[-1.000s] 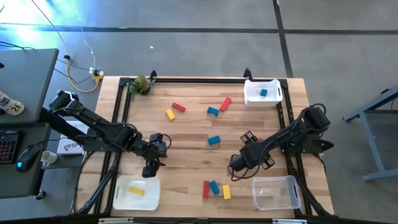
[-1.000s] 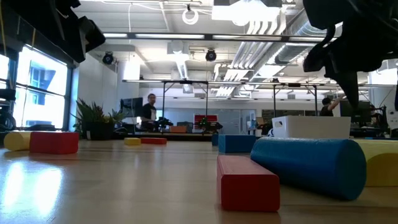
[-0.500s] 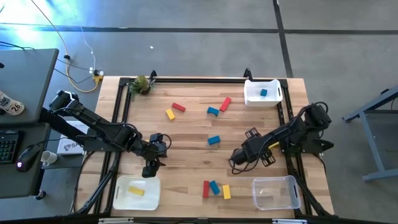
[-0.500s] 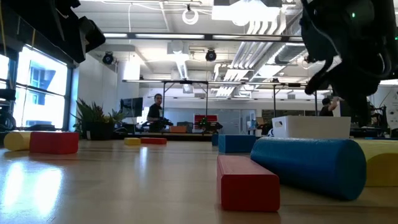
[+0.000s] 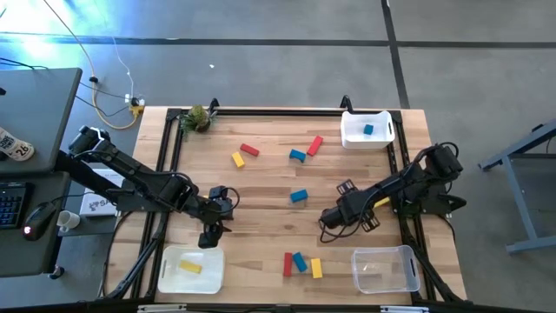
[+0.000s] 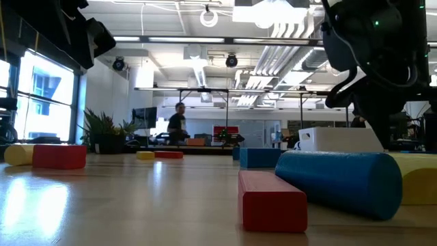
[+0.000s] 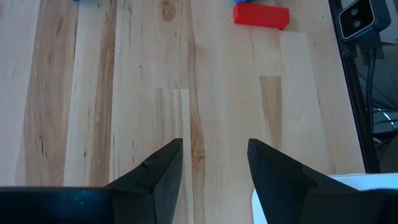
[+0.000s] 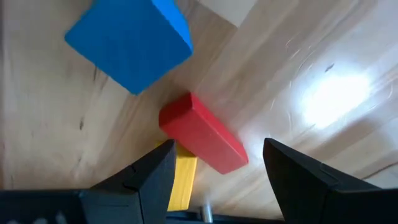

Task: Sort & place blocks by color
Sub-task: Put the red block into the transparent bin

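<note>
Loose blocks lie on the wooden table: yellow (image 5: 237, 159), red (image 5: 249, 149), blue (image 5: 298, 156), red (image 5: 314, 144), blue (image 5: 298, 196). A red (image 5: 287, 263), blue (image 5: 300, 261) and yellow (image 5: 316, 268) group lies by the near edge. My right gripper (image 5: 360, 204) hangs open just far-right of that group. Its wrist view shows the red block (image 8: 202, 134), yellow block (image 8: 180, 180) and blue block (image 8: 127, 43) beyond the open fingers (image 8: 219, 144). My left gripper (image 5: 211, 233) is open over bare wood (image 7: 214, 146), beside the white tray.
A white tray (image 5: 170, 276) near left holds a yellow block (image 5: 191, 267). A white bin (image 5: 352, 137) far right holds a blue block (image 5: 368, 129). A clear bin (image 5: 385, 268) sits near right. A green clump (image 5: 198, 118) lies at the far left corner. Black rails frame the table.
My right gripper has shifted slightly toward the table's left and come down closer to the tabletop; in the low view it looms larger. My left arm has kept still. A person walks across the room behind.
</note>
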`<state>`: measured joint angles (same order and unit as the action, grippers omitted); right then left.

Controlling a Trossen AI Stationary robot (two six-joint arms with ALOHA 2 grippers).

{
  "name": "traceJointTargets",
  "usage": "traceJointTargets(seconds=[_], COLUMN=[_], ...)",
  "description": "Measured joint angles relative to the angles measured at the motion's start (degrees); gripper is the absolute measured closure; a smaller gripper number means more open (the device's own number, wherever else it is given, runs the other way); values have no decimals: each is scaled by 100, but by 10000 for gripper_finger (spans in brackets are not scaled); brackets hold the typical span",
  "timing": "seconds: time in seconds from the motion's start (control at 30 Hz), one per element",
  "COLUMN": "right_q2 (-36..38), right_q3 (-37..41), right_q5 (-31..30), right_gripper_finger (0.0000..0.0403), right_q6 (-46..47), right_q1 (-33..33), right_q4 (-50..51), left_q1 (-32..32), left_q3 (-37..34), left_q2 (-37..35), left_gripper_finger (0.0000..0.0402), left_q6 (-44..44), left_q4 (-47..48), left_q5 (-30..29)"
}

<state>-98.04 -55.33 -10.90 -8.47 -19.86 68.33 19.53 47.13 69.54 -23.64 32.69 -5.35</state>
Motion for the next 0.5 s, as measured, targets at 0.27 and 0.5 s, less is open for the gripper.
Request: traceJointTargets(seconds=[0.27, 0.5], right_q2=[0, 0], right_q3=[0, 0], right_q5=[104, 167], right_gripper_finger=[174, 174], right_q6=[90, 61], right_q1=[0, 0], right_q4=[-11, 16], left_q1=[0, 0], left_q3=[0, 0], left_q2=[0, 0], left_gripper_finger=[234, 234], left_q6=[-12, -12], left_q4=[1, 2], left_q5=[-2, 0])
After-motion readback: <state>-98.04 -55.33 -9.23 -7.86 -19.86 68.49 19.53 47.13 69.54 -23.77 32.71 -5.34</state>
